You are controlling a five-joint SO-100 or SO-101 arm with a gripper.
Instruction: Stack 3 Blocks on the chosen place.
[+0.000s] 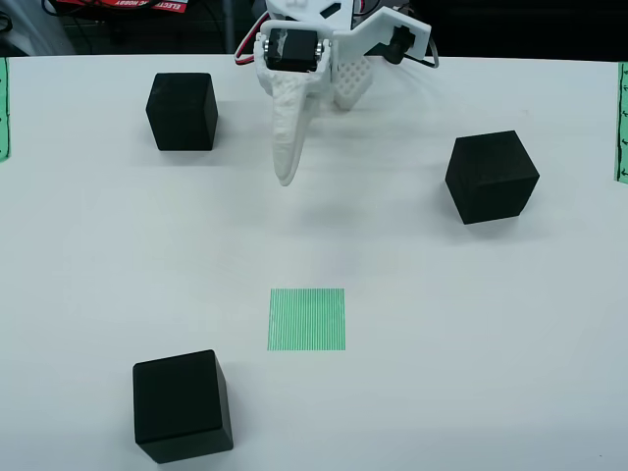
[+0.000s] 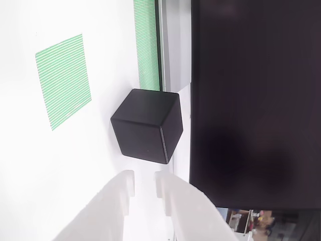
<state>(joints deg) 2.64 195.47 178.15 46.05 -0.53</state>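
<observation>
Three black blocks lie apart on the white table: one at the back left, one at the right, one at the front left. The chosen place, a green striped square, lies bare between them. My white gripper hangs over the back middle, clear of every block. In the wrist view its fingertips stand a narrow gap apart, holding nothing. They point at one block, which rests a short way ahead. The green square shows to that block's upper left.
Narrow green strips run along the table's left edge and right edge; one strip lies just beyond the block in the wrist view. Past the table edge there is dark space.
</observation>
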